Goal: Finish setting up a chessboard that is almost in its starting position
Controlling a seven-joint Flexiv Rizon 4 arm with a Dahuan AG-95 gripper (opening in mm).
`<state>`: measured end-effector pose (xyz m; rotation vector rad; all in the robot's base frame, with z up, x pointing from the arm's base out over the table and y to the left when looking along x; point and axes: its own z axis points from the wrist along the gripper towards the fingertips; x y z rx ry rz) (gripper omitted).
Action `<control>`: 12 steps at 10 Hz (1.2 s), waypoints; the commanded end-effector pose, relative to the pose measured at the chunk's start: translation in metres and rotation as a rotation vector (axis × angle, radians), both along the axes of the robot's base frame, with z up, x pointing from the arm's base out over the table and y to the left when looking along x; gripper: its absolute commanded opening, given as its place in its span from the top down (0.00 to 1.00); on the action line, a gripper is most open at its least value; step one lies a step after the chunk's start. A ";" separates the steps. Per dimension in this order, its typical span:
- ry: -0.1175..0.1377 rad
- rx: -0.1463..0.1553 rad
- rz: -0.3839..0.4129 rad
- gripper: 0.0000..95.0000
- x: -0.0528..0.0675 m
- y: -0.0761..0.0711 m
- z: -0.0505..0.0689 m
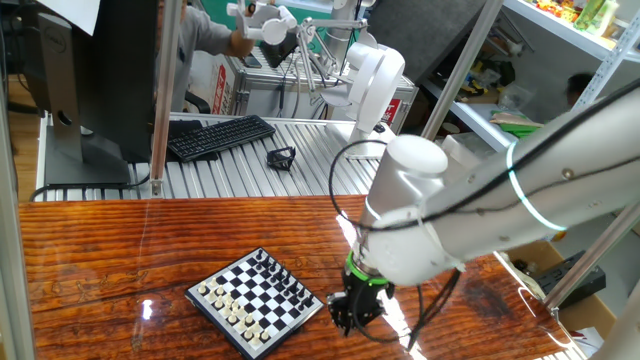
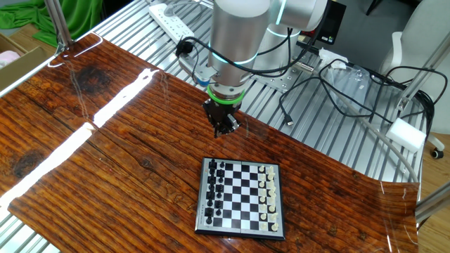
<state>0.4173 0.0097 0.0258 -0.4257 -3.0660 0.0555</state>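
The chessboard [image 1: 258, 300] [image 2: 241, 197] is a small black-and-white board with a dark rim, lying flat on the wooden table. Rows of tiny black pieces [image 2: 214, 190] and white pieces [image 2: 267, 197] stand along opposite edges. My gripper [image 1: 349, 316] [image 2: 223, 129] hangs just off the board's edge, near the black-piece side and a little above the wood. Its dark fingers look drawn together, and I see no piece between them. The pieces are too small to tell which squares are wrongly filled.
The wooden table [image 2: 84, 140] ends in a metal slatted surface [image 1: 240, 170] carrying a keyboard [image 1: 220, 137] and a small black object [image 1: 281, 157]. A power strip [image 2: 172, 17] and cables [image 2: 330, 77] lie behind the arm. A monitor [image 1: 90, 90] stands at the back left.
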 end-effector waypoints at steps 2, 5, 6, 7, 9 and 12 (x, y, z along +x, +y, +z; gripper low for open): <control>0.009 0.008 -0.005 1.00 0.005 0.000 -0.001; 0.020 0.025 0.005 1.00 0.014 -0.003 0.002; 0.020 0.027 0.007 1.00 0.015 -0.004 0.002; 0.020 0.028 0.005 1.00 0.016 -0.004 0.001; 0.022 0.028 0.005 1.00 0.017 -0.003 0.001; 0.028 0.019 0.010 1.00 0.020 0.000 -0.005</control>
